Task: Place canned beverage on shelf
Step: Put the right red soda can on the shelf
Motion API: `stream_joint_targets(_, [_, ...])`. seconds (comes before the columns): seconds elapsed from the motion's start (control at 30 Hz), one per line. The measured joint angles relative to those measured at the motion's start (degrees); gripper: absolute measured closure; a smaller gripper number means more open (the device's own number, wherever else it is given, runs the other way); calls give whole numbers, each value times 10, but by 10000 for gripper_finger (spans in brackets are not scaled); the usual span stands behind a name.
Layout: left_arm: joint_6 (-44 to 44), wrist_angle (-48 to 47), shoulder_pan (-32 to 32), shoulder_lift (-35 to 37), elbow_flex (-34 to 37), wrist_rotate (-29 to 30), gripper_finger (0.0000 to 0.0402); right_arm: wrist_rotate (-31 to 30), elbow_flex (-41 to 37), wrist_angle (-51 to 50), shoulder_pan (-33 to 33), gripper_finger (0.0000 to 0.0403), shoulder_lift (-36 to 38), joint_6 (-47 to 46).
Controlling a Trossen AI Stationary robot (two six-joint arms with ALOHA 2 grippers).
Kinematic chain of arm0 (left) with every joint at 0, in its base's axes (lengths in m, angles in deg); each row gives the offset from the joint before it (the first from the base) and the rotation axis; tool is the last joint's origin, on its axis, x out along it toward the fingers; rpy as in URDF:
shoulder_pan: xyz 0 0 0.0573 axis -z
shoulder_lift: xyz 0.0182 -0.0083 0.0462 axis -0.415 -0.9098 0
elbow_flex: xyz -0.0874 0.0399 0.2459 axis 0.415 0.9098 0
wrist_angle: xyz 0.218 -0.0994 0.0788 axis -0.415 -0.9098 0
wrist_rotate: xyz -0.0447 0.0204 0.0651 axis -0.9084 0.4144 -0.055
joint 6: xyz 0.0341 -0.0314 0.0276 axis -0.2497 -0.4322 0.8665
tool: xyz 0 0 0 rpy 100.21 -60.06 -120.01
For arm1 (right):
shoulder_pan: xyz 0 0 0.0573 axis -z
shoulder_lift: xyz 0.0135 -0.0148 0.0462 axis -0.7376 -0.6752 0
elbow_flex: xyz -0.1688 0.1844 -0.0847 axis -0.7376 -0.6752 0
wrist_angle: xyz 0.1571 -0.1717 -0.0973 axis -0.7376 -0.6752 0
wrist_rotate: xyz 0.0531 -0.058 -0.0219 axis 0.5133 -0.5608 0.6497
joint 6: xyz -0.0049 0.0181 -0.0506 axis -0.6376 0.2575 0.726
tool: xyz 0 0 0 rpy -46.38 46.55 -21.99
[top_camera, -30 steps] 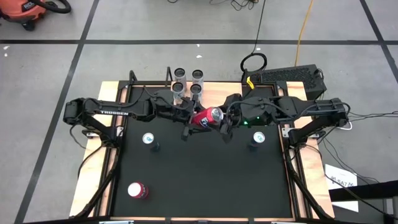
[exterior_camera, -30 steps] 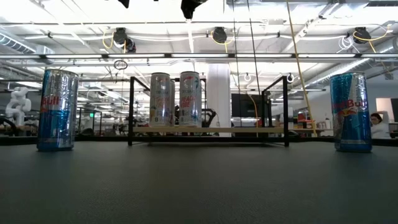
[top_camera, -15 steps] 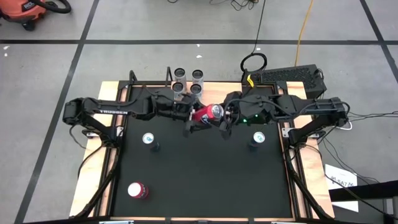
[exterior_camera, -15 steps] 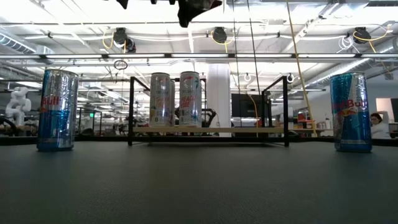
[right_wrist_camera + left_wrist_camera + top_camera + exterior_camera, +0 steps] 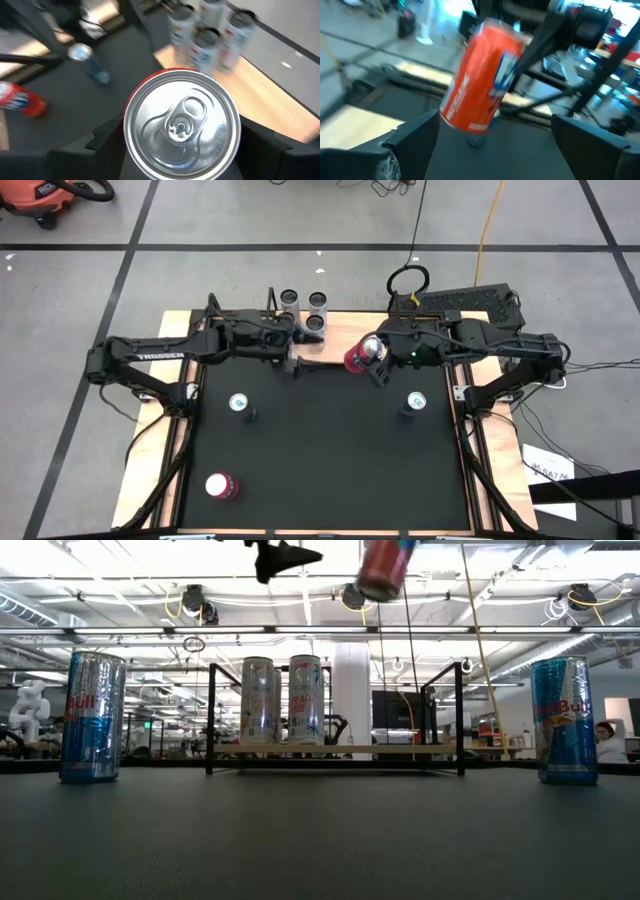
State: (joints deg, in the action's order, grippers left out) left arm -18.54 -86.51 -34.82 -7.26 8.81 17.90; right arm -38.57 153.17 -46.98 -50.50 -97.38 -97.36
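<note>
A red can [image 5: 356, 358] hangs in my right gripper [image 5: 372, 360] above the table's far middle, just in front of the shelf [image 5: 340, 330], a light-wood board with black rails. Several tall silver cans [image 5: 303, 311] stand on the shelf's left part. The red can shows tilted at the top of the low view [image 5: 384, 566]. My left gripper [image 5: 303, 366] is open and empty to the can's left, and its wrist view shows the can [image 5: 482, 80] ahead, beyond its spread fingers. My right gripper pinches the red can's side wall just under the top rim [image 5: 129, 125] between its two fingers [image 5: 107, 137]. The fingers come from above, slanting from the table's right, and lie along the can. The can hangs lifted clear, a little tilted, lid [image 5: 182, 122] toward the wrist.
Two blue-and-silver cans stand on the black tabletop, one at left [image 5: 240, 404] and one at right [image 5: 413, 402]. Another red can [image 5: 220, 486] stands near the front left. The shelf's right part [image 5: 280, 107] is bare wood.
The red can was held lying between both grippers. My left gripper has let go and drawn back toward the table's left. My right gripper has carried the can toward the far edge and the shelf, turning it from lying to nearly upright.
</note>
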Motion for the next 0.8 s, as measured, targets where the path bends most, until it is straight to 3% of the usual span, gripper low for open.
stream_joint_targets(0.27, [20,-6,-7,39,0,70,20,4,-9,-72,33,124,-3,6])
stream_joint_targets(0.57, [31,-64,-12,69,0,102,20,37,-124,-18,129,124,-5,2])
stream_joint_targets(0.67, [31,-79,-15,71,1,105,20,38,-137,4,165,124,-7,41])
stream_joint_targets(0.8, [32,-76,-19,71,1,106,20,102,-137,83,224,124,-30,110])
